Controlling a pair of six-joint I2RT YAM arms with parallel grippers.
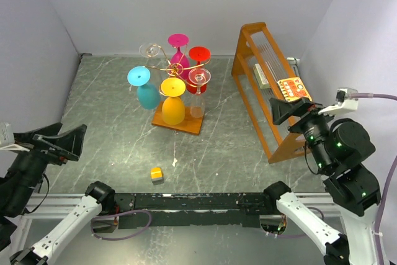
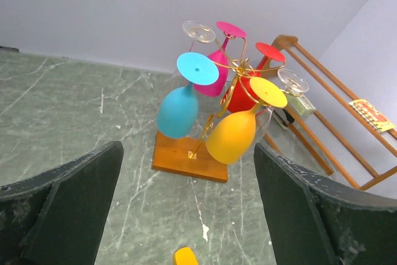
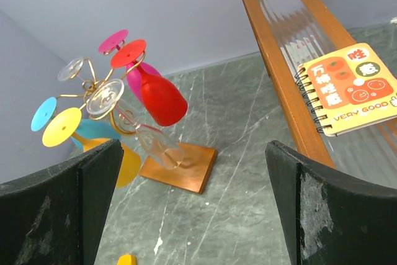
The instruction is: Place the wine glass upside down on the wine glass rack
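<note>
Gold wire rack (image 1: 189, 126) on its wooden base is being seen at upper centre of the top view, standing on the grey marbled table (image 1: 111, 116). Six glasses are being carried on its curled arms, all hanging bowl down, foot up: blue glass (image 1: 147, 96) at left, yellow glass (image 1: 173, 110) at front, magenta glass (image 1: 178, 40) at back, red glass (image 1: 199, 54) at right, one clear glass (image 1: 151, 49) at back left, second clear glass (image 1: 199, 77) at front right, just beside the yellow one.

Left gripper (image 1: 62, 139) is being held at lower left, jaws spread wide, nothing being gripped. Right gripper (image 1: 290, 111) is being held at right of frame, just beside the wooden frame (image 3: 285, 76), also spread wide and empty. Both are being pointed at the rack, well apart from it.

Notebook (image 1: 293, 88) is being propped on the wooden frame. Small yellow block (image 1: 157, 174) is lying on the table at lower centre.
</note>
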